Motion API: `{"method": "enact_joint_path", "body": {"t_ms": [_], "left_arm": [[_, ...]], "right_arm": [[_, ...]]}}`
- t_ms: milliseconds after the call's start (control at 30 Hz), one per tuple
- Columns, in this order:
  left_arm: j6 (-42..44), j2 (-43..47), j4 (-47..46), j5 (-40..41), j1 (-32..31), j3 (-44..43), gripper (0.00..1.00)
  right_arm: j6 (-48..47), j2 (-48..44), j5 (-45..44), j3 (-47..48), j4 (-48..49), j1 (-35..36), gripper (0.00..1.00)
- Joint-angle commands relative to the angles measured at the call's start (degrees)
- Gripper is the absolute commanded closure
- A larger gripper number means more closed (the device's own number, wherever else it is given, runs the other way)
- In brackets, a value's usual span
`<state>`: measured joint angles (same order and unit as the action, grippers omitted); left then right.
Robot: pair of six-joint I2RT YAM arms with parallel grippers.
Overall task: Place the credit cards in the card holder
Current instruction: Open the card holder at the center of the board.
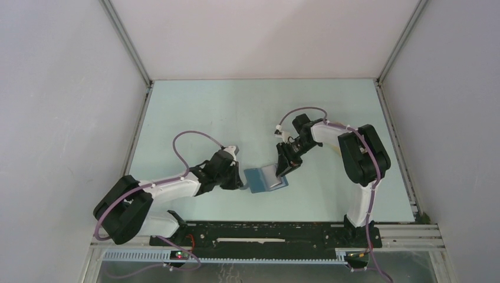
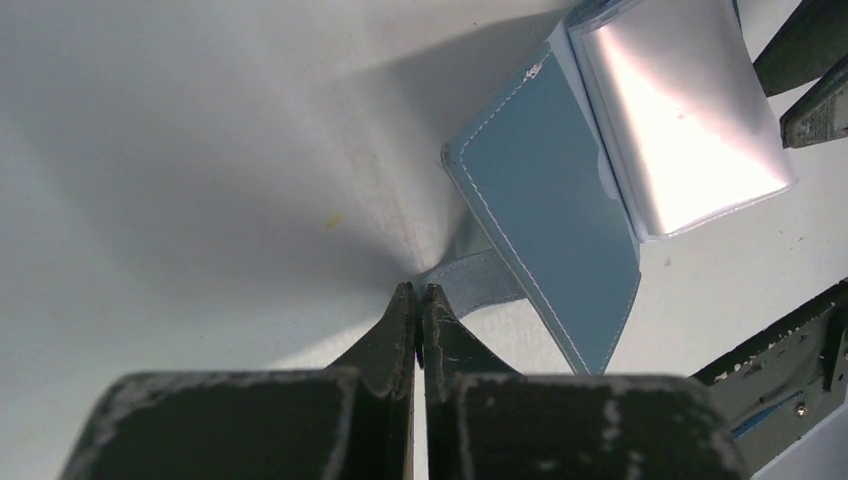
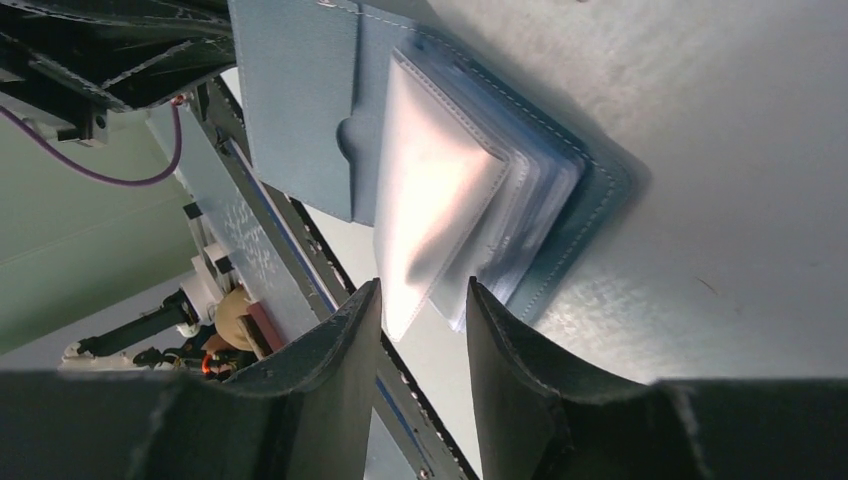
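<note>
On pale green bench (image 1: 236,112), saw one blue card holder (image 1: 259,178) lying open, clear sleeves (image 3: 440,200) fanned. Counted two end effectors: left end effector (image 2: 418,325) pressed together at holder's strap (image 2: 475,285); right end effector (image 3: 425,310) spread apart astride sleeves' corner. Could not count cards.

Left claw (image 2: 418,296) and right claw (image 3: 424,300) flank card holder (image 1: 259,178), open table (image 1: 236,112) beyond

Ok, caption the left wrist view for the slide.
The shut left gripper pinches the strap of the open blue card holder; its clear sleeves fan out near the right gripper.
</note>
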<state>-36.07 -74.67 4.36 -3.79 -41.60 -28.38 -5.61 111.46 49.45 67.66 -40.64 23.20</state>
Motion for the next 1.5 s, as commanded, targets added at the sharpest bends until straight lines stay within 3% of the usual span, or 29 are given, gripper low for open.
{"method": "enact_joint_path", "body": {"t_ms": [0, 333, 600, 1067, 1467], "left_arm": [[-0.40, -0.44, -2.61, -1.47, -0.58, -1.77, 1.00], [-0.49, -0.64, -3.22, -1.92, -0.63, -1.52, 1.00], [-0.47, -1.04, -3.57, -2.58, -0.67, -1.68, 1.00], [-0.58, -2.32, -6.03, -3.79, -0.66, -1.33, 1.00], [-0.80, -2.45, -6.57, -3.82, -0.63, -1.36, 1.00]], "right_arm": [[1.10, 1.03, 2.60, 0.18, 0.65, 1.16, 0.55], [1.10, -0.20, -5.66, 0.55, 0.92, 1.67, 0.41], [0.70, -0.14, -8.50, 0.55, 1.01, 2.87, 0.38], [-0.01, 0.47, 7.15, 1.27, -0.72, 2.99, 0.47], [1.34, 0.51, 13.31, 1.31, 0.68, 3.63, 0.46]]}}
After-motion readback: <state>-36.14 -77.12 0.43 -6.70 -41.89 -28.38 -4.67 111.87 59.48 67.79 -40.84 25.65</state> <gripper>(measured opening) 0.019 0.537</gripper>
